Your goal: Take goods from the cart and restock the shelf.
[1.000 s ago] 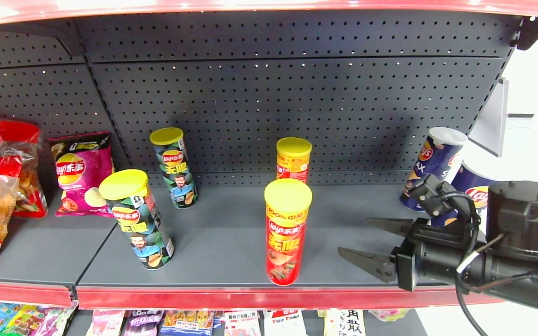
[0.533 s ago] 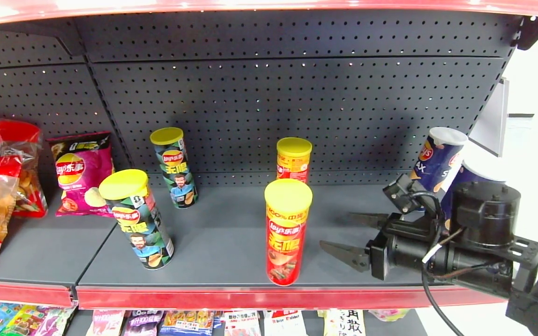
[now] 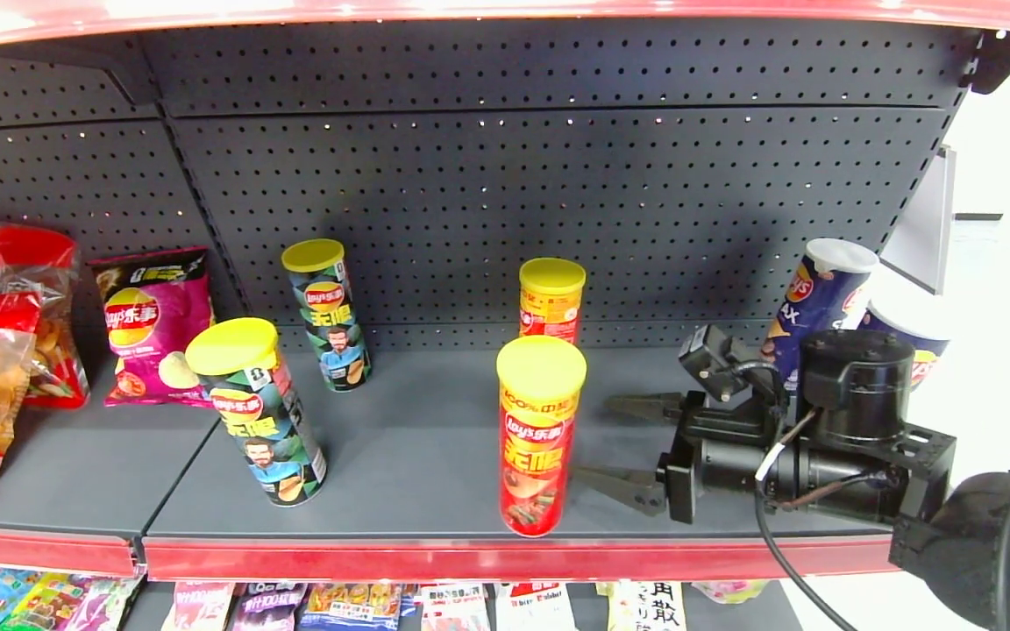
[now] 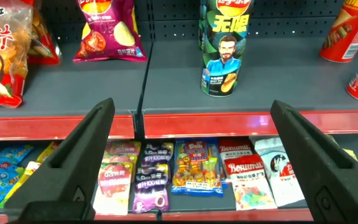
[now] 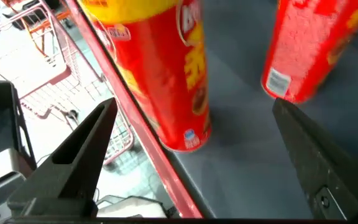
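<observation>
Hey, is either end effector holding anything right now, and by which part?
Nothing is held. The right end effector is open beside the front red can, not closed on it; the left end effector is open and empty.

Shelf [image 3: 435, 438] matt grey metal, back panel [image 3: 558, 193] perforated; red can [image 3: 537, 447] glossy, lid [image 3: 541, 368] smooth yellow plastic; chip bag [image 3: 154, 324] glossy film; right end effector [image 3: 593, 438] matt black.
</observation>
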Robot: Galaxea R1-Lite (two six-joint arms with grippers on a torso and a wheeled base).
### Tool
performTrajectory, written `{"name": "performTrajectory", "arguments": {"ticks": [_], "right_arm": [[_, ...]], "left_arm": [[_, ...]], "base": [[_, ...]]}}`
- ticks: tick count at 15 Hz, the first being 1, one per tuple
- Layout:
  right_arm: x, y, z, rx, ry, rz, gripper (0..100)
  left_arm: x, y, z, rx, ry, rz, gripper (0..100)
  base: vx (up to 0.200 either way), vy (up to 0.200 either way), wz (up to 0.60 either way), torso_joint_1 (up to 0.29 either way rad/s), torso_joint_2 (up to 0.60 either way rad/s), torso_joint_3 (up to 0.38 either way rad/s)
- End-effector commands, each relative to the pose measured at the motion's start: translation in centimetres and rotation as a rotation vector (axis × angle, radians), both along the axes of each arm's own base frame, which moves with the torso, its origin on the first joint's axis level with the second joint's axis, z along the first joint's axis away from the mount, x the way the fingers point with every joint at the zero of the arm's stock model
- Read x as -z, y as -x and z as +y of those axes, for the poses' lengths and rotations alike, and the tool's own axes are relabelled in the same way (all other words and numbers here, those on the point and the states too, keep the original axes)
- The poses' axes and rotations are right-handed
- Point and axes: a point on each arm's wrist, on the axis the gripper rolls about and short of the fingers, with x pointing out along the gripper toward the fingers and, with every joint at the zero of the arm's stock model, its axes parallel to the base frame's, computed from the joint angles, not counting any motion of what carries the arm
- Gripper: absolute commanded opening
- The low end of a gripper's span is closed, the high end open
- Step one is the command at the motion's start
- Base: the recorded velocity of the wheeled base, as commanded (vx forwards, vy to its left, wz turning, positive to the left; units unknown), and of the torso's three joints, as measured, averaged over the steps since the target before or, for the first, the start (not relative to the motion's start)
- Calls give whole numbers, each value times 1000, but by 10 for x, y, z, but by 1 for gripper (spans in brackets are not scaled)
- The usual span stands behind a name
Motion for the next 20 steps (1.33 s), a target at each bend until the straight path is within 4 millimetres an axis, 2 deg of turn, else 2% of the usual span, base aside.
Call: {"name": "performTrajectory", "arguments": {"ticks": [1, 10, 18, 20], "right_arm": [[3, -6, 4, -3, 3, 1, 100], [-2, -11, 9, -14, -14, -63, 100], [-3, 2, 7, -34, -12, -89, 100], [-4, 1, 12, -45, -20, -100, 100]], "left_arm": [[0, 0, 0, 0, 0, 0, 100], [0, 0, 0, 0, 0, 0, 100], [0, 0, 0, 0, 0, 0, 100], [0, 0, 0, 0, 0, 0, 100]], "base": [[0, 0, 0, 0, 0, 0], [0, 0, 0, 0, 0, 0], [0, 0, 0, 0, 0, 0], [0, 0, 0, 0, 0, 0]]}}
